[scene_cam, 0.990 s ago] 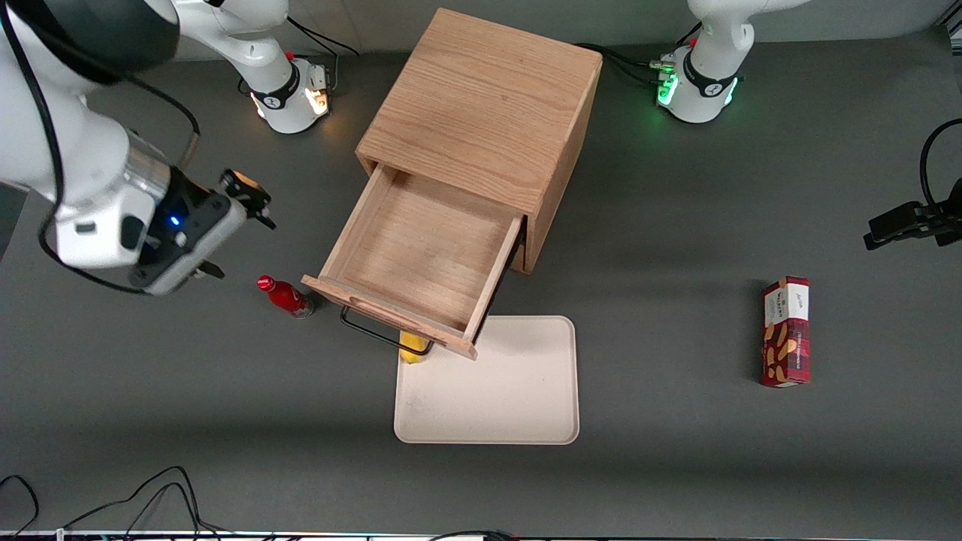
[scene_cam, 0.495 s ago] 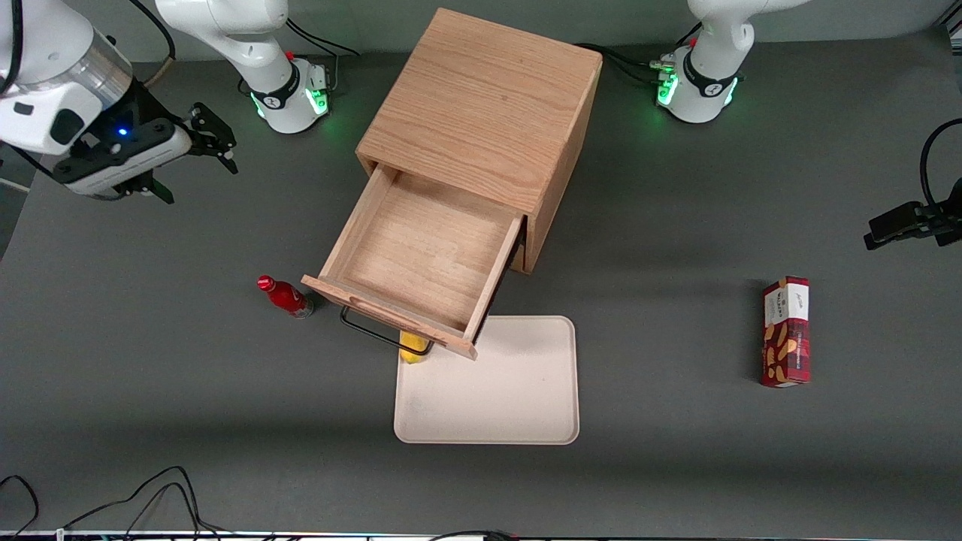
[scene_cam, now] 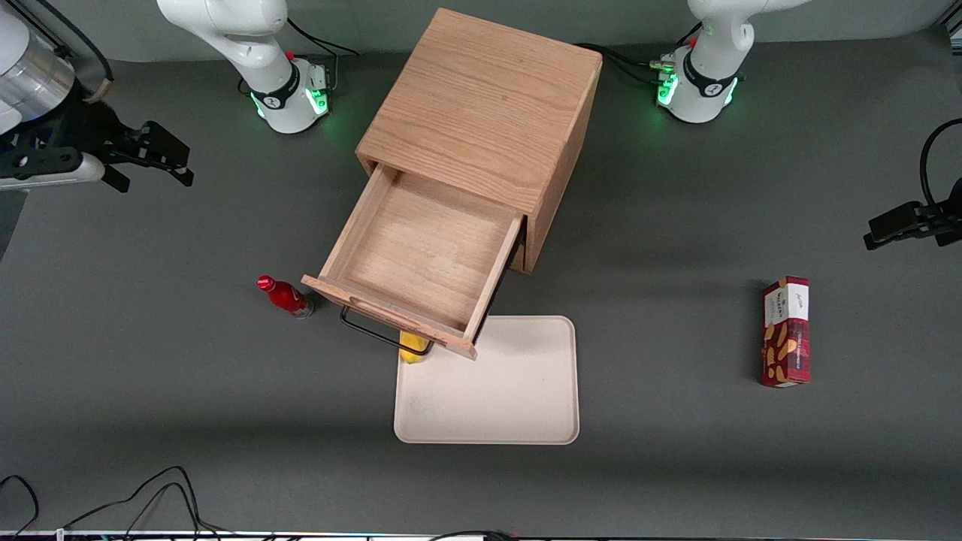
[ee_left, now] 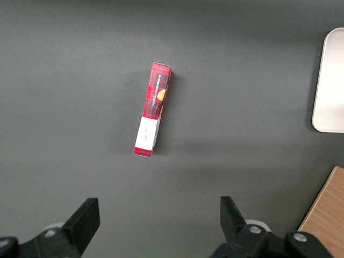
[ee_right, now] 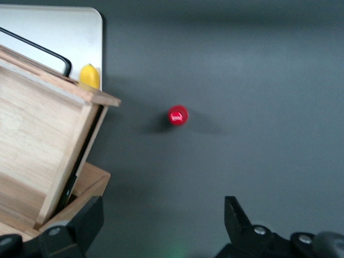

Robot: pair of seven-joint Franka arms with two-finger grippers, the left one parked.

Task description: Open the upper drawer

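Hovering w/ fingers spread, empty: black two-finger gripper (scene_cam: 150, 158), well apart from pulled-out light-wood upper drawer (scene_cam: 413, 255); yellow item (scene_cam: 412, 347) under its front mostly hidden.

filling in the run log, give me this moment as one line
upper drawer: pulled out, tray bare | gripper: open, clear of cabinet, toward working arm's end | red bottle: upright beside drawer

The front camera looked steeply down on the whole table (scene_cam: 150, 391) from high up. My right wrist camera faced straight down past my end effector (ee_right: 161, 228), wide apart, sharing the upper drawer (scene_cam: 421, 259) (ee_right: 37, 140) and red bottle (scene_cam: 285, 297) (ee_right: 178, 115). The left wrist camera shared the red box (ee_left: 153, 110) (scene_cam: 786, 331).
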